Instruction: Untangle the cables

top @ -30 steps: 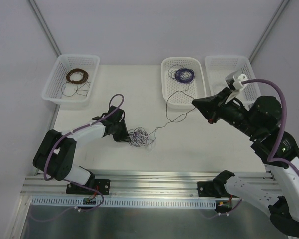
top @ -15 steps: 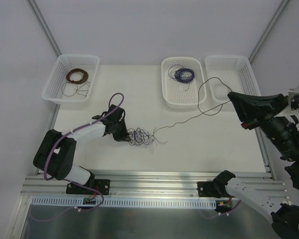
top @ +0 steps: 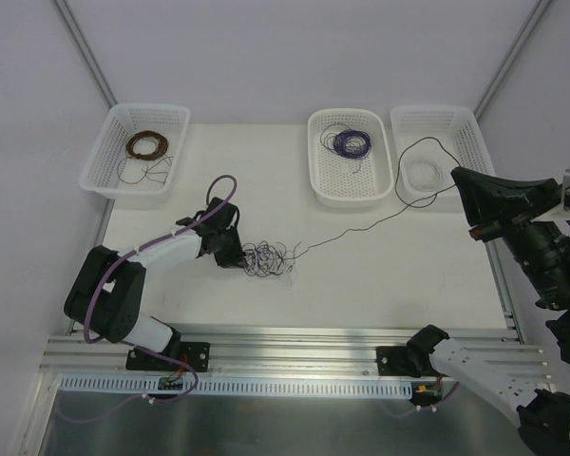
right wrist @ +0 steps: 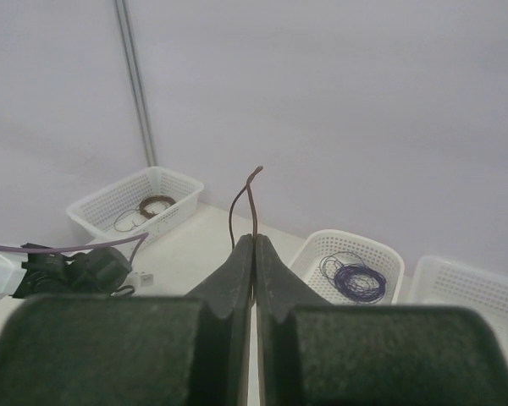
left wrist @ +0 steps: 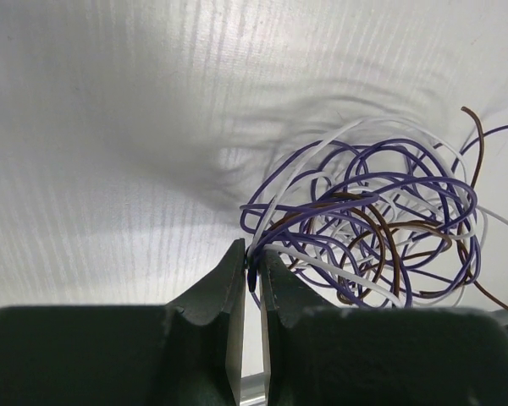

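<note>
Cables [top: 264, 257] lie in a small tangled knot of purple, white and brown wire on the tabletop [top: 389, 275], left of centre and nearer your arms than the baskets; your left hand [top: 236, 258] sits low at the knot's left edge, its fingers pressed together and pinching a purple loop there; one brown strand [top: 361, 226] leaves the knot on its right side, crosses the tabletop and curves up past the right basket [top: 477, 133] to your right hand [top: 459, 179]; that hand is raised at the right, its fingers closed tight on the strand, whose long end sticks out past the tips and curls back in a loop; the right basket holds a white coil [top: 425, 174]; the middle basket [top: 315, 180] holds a purple coil [top: 351, 142]; the left basket [top: 100, 161], well apart from them, holds a brown coil [top: 144, 145].
</note>
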You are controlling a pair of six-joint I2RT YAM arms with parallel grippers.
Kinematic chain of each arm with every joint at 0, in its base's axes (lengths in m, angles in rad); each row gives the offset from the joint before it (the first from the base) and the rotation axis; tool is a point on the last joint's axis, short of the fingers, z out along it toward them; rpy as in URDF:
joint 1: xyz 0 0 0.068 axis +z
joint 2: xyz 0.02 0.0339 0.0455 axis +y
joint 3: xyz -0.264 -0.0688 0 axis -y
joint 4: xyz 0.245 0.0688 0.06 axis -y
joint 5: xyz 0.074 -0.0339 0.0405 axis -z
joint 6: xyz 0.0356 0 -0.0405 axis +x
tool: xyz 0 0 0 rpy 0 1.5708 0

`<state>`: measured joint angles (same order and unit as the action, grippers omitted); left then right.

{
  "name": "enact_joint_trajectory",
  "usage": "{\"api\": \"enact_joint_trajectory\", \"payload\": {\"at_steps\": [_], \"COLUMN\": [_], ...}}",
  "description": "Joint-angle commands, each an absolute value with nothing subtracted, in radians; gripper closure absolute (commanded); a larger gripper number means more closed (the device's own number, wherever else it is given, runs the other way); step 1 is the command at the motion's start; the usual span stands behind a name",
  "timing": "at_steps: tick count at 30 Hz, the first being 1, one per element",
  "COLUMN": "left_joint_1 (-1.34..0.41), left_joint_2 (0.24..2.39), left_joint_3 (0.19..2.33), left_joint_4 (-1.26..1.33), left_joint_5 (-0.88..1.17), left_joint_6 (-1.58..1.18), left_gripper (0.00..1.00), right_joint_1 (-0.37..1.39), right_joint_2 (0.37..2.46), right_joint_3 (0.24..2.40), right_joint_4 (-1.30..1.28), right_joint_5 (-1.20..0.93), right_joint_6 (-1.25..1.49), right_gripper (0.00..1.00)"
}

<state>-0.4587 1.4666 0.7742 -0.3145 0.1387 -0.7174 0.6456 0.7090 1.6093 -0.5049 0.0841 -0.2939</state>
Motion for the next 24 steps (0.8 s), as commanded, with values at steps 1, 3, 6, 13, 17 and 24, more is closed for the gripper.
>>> {"api": "enact_joint_trajectory", "payload": {"at_steps": [1,3,6,13,17,24], "left_joint_1": [-0.463,-0.457,-0.436,-0.364,-0.342,-0.345], "left_joint_2": [1.445,1.45,1.46,1.471,1.459,1.372], "left_joint_3": [0.804,0.801,0.799,0.807,0.813,0.813], "left_joint_4": [-0.348,-0.357,-0.374,-0.414,-0.426,-0.429], "left_joint_5": [0.071,0.052,0.022,-0.026,-0.041,0.031], "left_joint_6": [-0.695,-0.693,-0.683,-0.652,-0.635,-0.632], "left_gripper": [0.94,0.94,0.95,0.95,0.93,0.74], "right_joint_1": [0.641,0.641,0.641,0.641,0.641,0.641], "right_joint_2": [0.687,0.684,0.684,0.667,0.676,0.722], "right_joint_3": [1.658,1.716,1.765,1.764,1.744,1.639], "right_joint_4": [-0.431,-0.429,-0.423,-0.445,-0.465,-0.515], "right_joint_5": [0.158,0.187,0.228,0.273,0.256,0.225], "right_joint_6": [-0.354,-0.405,-0.451,-0.469,-0.448,-0.37], "right_gripper": [0.99,0.99,0.99,0.99,0.99,0.99]}}
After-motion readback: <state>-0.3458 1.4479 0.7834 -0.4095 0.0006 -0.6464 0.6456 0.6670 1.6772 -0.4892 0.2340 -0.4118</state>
